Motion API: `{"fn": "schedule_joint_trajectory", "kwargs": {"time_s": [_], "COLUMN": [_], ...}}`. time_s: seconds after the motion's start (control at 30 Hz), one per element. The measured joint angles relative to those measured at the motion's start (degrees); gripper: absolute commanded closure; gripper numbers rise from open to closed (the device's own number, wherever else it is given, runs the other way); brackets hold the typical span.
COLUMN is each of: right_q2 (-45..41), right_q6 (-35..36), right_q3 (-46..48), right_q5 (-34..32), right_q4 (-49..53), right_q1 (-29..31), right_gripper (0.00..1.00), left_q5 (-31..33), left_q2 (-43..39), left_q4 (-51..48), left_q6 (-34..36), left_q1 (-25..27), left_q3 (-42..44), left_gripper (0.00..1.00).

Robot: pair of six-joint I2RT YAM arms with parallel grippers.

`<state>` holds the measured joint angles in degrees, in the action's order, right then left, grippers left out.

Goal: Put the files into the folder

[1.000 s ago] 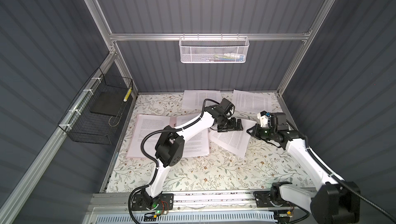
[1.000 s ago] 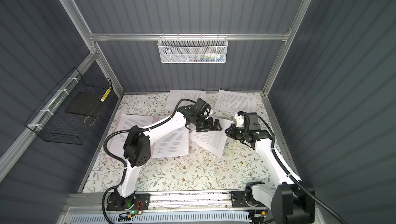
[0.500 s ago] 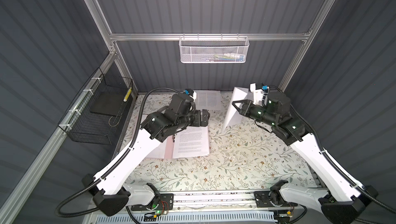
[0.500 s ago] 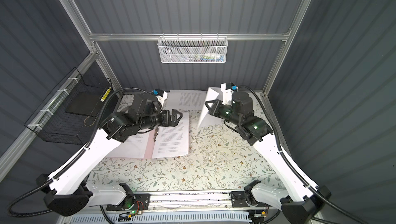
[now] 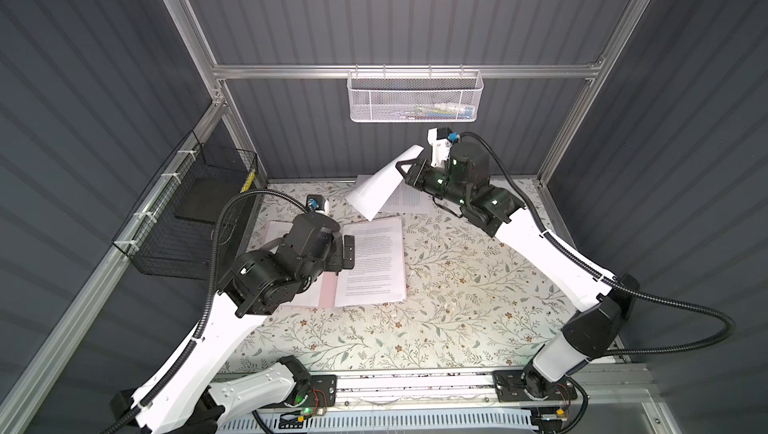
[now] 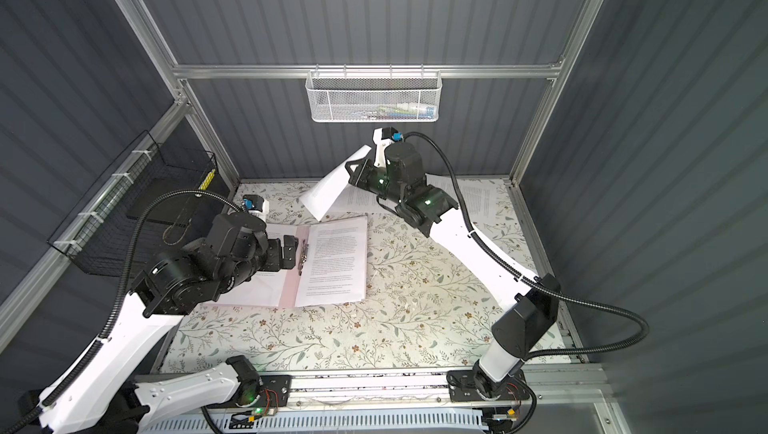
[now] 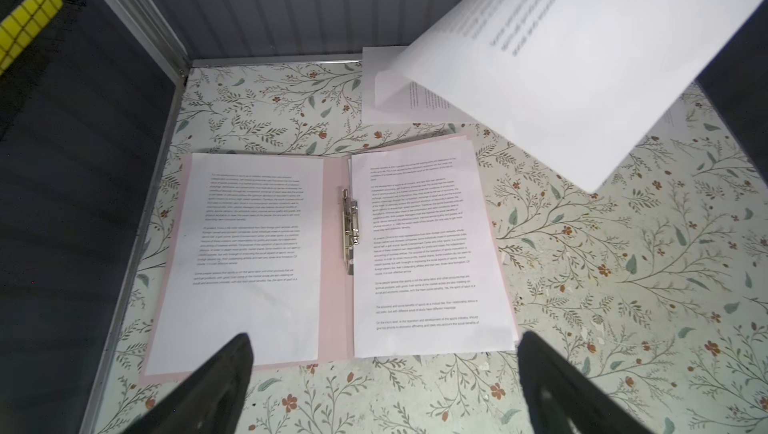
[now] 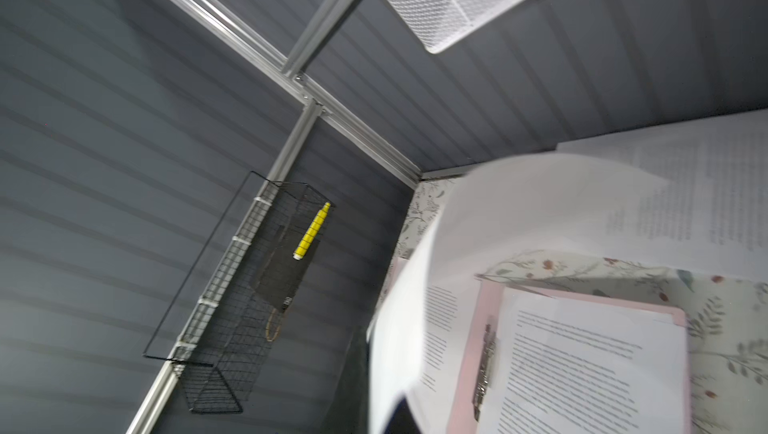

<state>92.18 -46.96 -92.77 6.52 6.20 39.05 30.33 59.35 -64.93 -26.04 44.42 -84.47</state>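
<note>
The right tool (image 5: 401, 170) is clenched on one sheet (image 5: 374, 192) by its edge; it looks light and floppy. The left tool (image 5: 348, 251) gapes empty above the folder (image 7: 332, 203).

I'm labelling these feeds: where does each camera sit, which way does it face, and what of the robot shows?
Both top views: high at the front, facing down and backward over table and open folder; left arm, left gripper open, right arm, right gripper shut on a sheet.
Left wrist: on the left arm, looking down on the folder; its two fingers show.
Right wrist: on the raised right arm, facing the wire basket and folder; no robot part shows clearly.
Shared: all four show folder and sheet.
</note>
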Motion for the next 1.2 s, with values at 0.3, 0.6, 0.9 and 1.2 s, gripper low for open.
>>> {"fn": "schedule_joint_trajectory", "kwargs": {"time_s": [0.3, 0.6, 0.9, 1.2], "right_q2": [-2.1, 1.9, 5.3, 8.7], "right_q6": [-3.2, -15.4, -25.9, -33.7], "right_q3": [26.7, 23.4, 24.6, 26.5], "right_q5": [-21.0, -44.3, -49.2, -50.1], "right_q4": [-8.8, -4.9, -5.4, -4.7], "right_q1": [7.8, 21.2, 25.1, 29.5], "right_gripper": [1.0, 1.0, 1.0, 1.0], "left_q5": [1.4, 0.7, -0.8, -1.6], "left_q2": [-1.8, -3.5, -5.5, -6.4], "left_q4": [-2.1, -2.4, -2.3, -1.7], "left_q6": [1.4, 1.9, 1.9, 1.9], "left_q1": [0.0, 0.0, 0.0, 0.0], "left_q3": [5.5, 8.7, 12.5, 15.6], "left_gripper": [0.0, 0.0, 0.0, 0.0]}}
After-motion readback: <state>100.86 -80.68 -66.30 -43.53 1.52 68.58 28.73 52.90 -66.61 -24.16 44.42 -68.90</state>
